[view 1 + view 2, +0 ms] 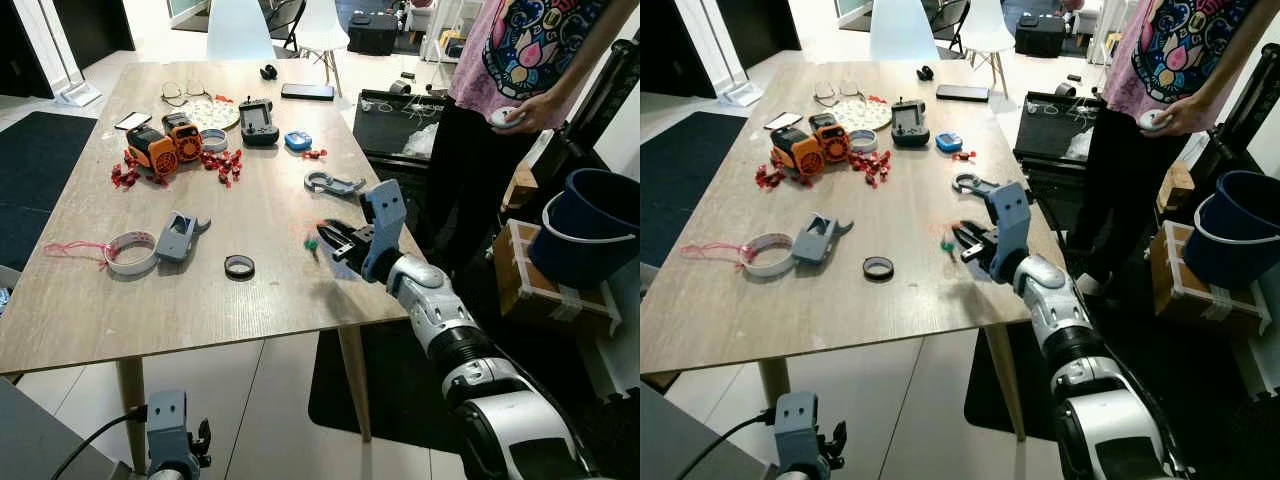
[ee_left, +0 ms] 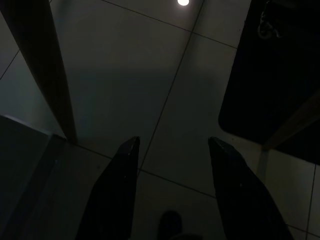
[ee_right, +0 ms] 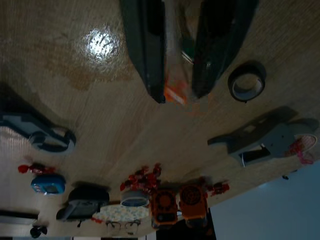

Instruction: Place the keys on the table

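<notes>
Small keys [image 1: 313, 243] with an orange tag and a green piece sit between the black fingers of my right gripper [image 1: 327, 239], low over the right part of the wooden table [image 1: 260, 300]. In the right wrist view the orange tag [image 3: 175, 93] shows between the two fingertips, which stand close together, with the tabletop just beyond them. My left gripper [image 2: 172, 145] hangs idle below the table's near edge, fingers apart over dark floor tiles.
On the table lie a black tape ring [image 1: 239, 266], a grey tool [image 1: 178, 237], a grey clip [image 1: 333, 183], orange devices [image 1: 165, 145], a black controller [image 1: 258, 122] and a phone [image 1: 307, 92]. A person [image 1: 520, 70] stands at the right, near a blue bucket [image 1: 590, 230] and a cardboard box [image 1: 540, 280].
</notes>
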{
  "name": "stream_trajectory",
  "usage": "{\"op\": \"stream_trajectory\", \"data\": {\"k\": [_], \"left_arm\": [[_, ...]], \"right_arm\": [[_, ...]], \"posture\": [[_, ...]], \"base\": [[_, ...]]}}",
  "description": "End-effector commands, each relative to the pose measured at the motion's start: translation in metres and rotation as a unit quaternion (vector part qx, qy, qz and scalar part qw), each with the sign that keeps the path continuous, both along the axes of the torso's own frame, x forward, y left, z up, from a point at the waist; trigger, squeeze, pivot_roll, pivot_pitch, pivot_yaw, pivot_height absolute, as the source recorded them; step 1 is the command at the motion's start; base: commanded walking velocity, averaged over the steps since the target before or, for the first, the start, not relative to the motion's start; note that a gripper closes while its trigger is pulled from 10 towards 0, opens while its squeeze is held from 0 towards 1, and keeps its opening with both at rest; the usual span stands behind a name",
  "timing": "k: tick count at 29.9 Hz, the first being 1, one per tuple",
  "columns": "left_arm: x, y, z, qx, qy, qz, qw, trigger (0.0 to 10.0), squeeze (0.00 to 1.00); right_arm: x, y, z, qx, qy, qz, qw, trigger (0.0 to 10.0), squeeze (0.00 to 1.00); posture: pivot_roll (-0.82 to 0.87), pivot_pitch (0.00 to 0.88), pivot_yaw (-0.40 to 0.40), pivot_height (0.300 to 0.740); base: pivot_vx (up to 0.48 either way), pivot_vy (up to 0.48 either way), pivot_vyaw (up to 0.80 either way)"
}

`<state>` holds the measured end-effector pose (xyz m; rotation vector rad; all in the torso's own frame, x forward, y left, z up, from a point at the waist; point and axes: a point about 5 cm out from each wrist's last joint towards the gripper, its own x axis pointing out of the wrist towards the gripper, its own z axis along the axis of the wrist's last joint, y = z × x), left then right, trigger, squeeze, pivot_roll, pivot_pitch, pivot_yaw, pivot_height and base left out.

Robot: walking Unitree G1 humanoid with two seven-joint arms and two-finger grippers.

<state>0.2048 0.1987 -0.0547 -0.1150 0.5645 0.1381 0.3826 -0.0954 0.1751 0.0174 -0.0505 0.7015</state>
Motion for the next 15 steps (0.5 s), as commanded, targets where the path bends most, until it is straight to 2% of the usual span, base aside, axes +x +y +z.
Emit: {"op": "stream_trajectory", "data": {"k": [1, 4, 5, 6, 9, 13, 14, 15], "left_arm": [[-0.006, -0.004, -0.005, -0.005, 0.014, -0.003, 1.0, 10.0, 0.0], [-0.006, -0.004, -0.005, -0.005, 0.015, -0.003, 1.0, 10.0, 0.0], [-0.006, -0.003, -0.005, -0.005, 0.015, -0.003, 1.0, 10.0, 0.0], [-0.006, -0.003, -0.005, -0.005, 0.015, -0.003, 1.0, 10.0, 0.0], [-0.007, -0.003, -0.005, -0.005, 0.015, -0.002, 1.0, 10.0, 0.0], [-0.007, -0.003, -0.005, -0.005, 0.015, -0.001, 1.0, 10.0, 0.0], [-0.007, -0.003, -0.006, -0.004, 0.015, 0.001, 1.0, 10.0, 0.0], [-0.008, -0.002, -0.006, -0.004, 0.016, 0.002, 1.0, 10.0, 0.0]], "right_arm": [[-0.002, -0.002, -0.003, 0.002, 0.008, -0.001, 1.0, 10.0, 1.0], [-0.001, -0.003, -0.003, -0.004, 0.004, -0.01, 1.0, 10.0, 1.0], [0.0, -0.004, -0.002, -0.01, 0.0, -0.02, 1.0, 10.0, 0.33], [0.001, -0.005, -0.001, -0.014, -0.005, -0.029, 0.999, 10.0, 0.0], [0.006, -0.017, 0.007, -0.007, -0.028, -0.074, 0.997, 10.0, 0.0], [0.007, -0.023, 0.01, -0.003, -0.039, -0.096, 0.995, 10.0, 0.0], [0.012, -0.056, 0.022, 0.042, -0.061, -0.197, 0.978, 10.0, 0.0], [0.012, -0.076, 0.026, 0.068, -0.068, -0.249, 0.964, 10.0, 0.0]], "posture": [[0.06, 0.075, -0.018, 0.74], [0.06, 0.075, -0.018, 0.74], [0.06, 0.074, -0.018, 0.74], [0.06, 0.075, -0.018, 0.74], [0.06, 0.076, -0.02, 0.74], [0.06, 0.076, -0.02, 0.74], [0.07, 0.079, -0.026, 0.74], [0.07, 0.079, -0.027, 0.74]], "base": [[0.0, 0.0, 0.0], [0.0, 0.0, 0.0], [0.0, 0.0, 0.0], [0.0, 0.0, 0.0], [0.0, 0.0, 0.0], [0.0, 0.0, 0.0], [0.0, 0.0, 0.0], [0.0, 0.0, 0.0]]}}
